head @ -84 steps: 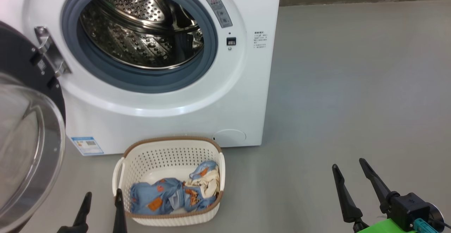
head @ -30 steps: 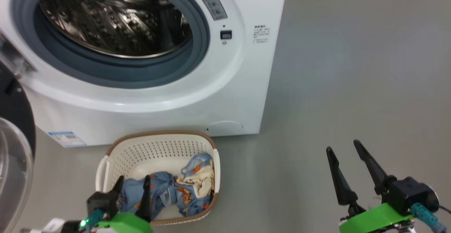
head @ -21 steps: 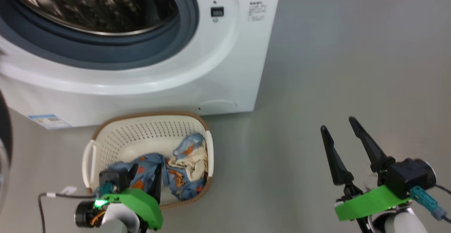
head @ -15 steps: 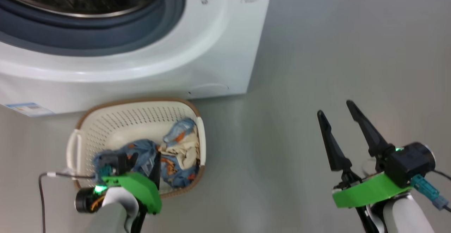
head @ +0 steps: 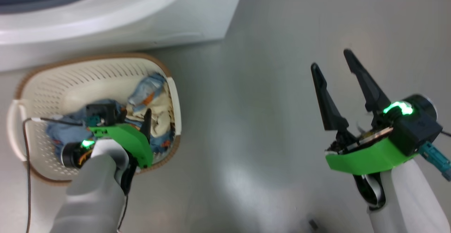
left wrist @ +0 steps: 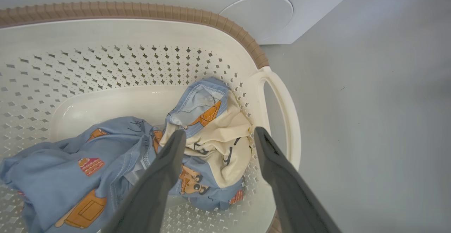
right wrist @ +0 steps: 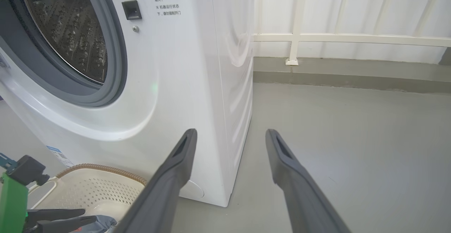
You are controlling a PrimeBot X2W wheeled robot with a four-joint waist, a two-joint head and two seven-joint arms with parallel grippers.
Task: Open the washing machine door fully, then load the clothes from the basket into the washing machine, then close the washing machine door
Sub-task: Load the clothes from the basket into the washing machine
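Note:
The cream basket (head: 88, 57) stands on the floor against the white washing machine (head: 105, 21). In it lie the clothes (head: 155, 93): a light-blue piece with orange patches (left wrist: 63, 162) and a cream-white piece (left wrist: 225, 145). My left gripper (head: 135, 116) hangs open above the clothes in the basket (left wrist: 141, 11). Its fingertips are above the cream piece without closing on it, so the left gripper (left wrist: 219, 133) holds nothing. My right gripper (head: 330, 59) is open and empty above bare floor to the right. The washing machine (right wrist: 197, 67) shows its open steel drum (right wrist: 70, 35). The door is out of view.
Grey floor (head: 253, 120) stretches right of the basket and the machine. A white railing and wall (right wrist: 334, 39) close off the back. A thin cable (head: 26, 148) trails from my left arm beside the basket. A small dark object (head: 312, 223) lies on the floor near the bottom edge.
The head camera has tilted down, so the machine has slid up the picture. My left gripper has gone forward and down to above the clothes in the basket. The right gripper stays open.

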